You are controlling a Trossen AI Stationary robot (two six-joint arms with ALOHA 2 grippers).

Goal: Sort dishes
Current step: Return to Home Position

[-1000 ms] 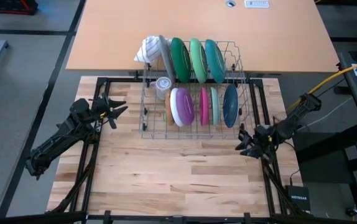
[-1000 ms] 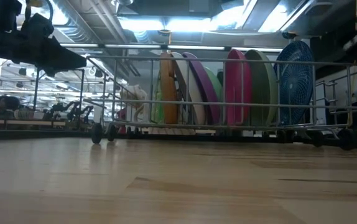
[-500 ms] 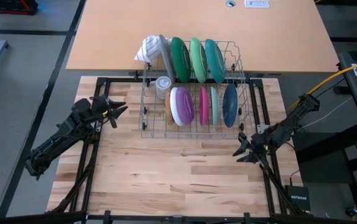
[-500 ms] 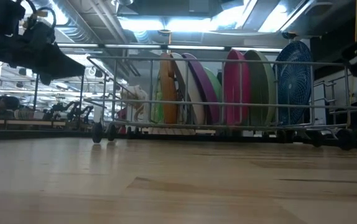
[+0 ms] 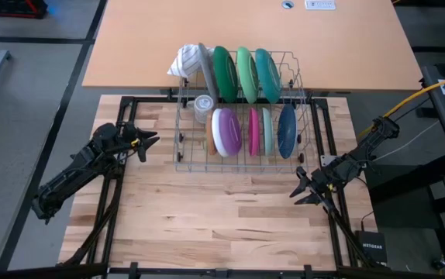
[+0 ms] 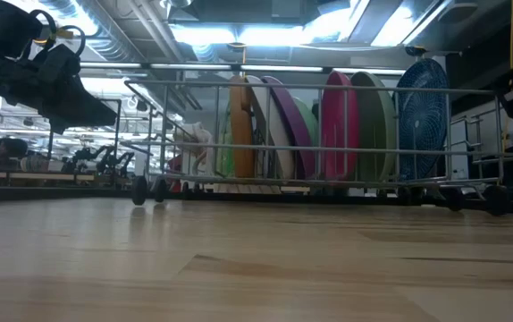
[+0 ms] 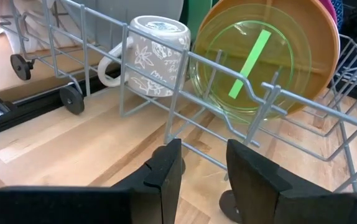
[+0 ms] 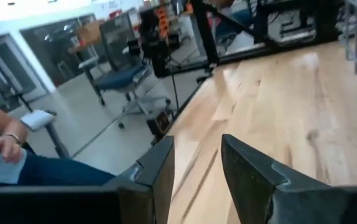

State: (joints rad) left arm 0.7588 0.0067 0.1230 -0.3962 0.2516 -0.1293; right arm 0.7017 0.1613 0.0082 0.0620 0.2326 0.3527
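NETGEAR is the only legible writing, on a small black box (image 5: 371, 249) beside the table's (image 5: 230, 225) near right corner. The dishes (image 5: 226, 132) stand on edge in two rows inside the wire rack (image 5: 179, 159) at the far edge, and bare wood runs from there to the near edge. The left gripper (image 5: 148, 144) hovers just left of the rack, fingers parted, grasping nothing. The right gripper (image 5: 295, 187) hangs off the rack's near right corner, likewise released.

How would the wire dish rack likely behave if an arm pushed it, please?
The rack would probably roll, since it stands on small wheels. Its upright plates may rattle or tip, as only thin wires hold them.
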